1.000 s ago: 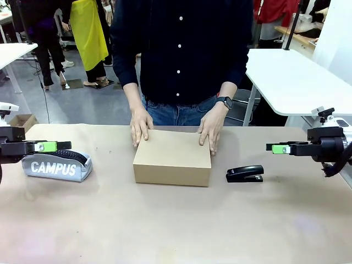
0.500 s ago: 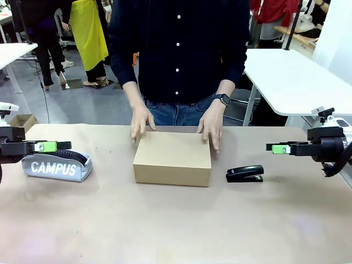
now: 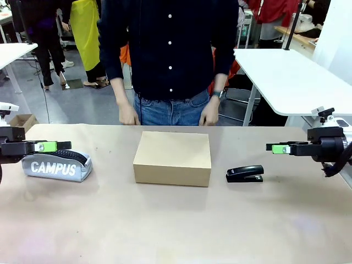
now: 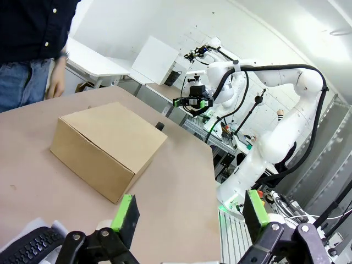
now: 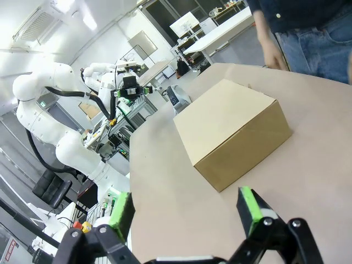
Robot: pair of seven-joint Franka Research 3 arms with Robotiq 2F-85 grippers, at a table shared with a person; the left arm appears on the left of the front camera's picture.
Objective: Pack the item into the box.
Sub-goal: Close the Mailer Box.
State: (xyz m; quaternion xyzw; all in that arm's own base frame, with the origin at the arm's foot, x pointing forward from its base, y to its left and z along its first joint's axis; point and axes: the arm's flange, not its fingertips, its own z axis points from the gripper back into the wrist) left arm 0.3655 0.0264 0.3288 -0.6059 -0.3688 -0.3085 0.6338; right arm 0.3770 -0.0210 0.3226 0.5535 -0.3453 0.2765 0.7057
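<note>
The brown cardboard box (image 3: 172, 157) sits in the middle of the table with its lid down; it also lies ahead in the left wrist view (image 4: 107, 146) and the right wrist view (image 5: 234, 129). The yellow utility knife is out of view. My left gripper (image 3: 63, 146) hovers at the table's left edge, open and empty, its green pads (image 4: 125, 214) wide apart. At the right edge my right gripper (image 3: 273, 148) is likewise open, nothing between its pads (image 5: 250, 206). Both point toward the box from well away.
A black stapler (image 3: 245, 174) lies right of the box. A grey "CAMPUS" pencil case (image 3: 57, 165) rests just under my left gripper. The person stands at the far edge, hands (image 3: 129, 115) hanging off the table. White tables stand behind.
The person's hands, resting on the box's far corners a second ago, have lifted off and drawn back to the body. Neither arm has moved.
</note>
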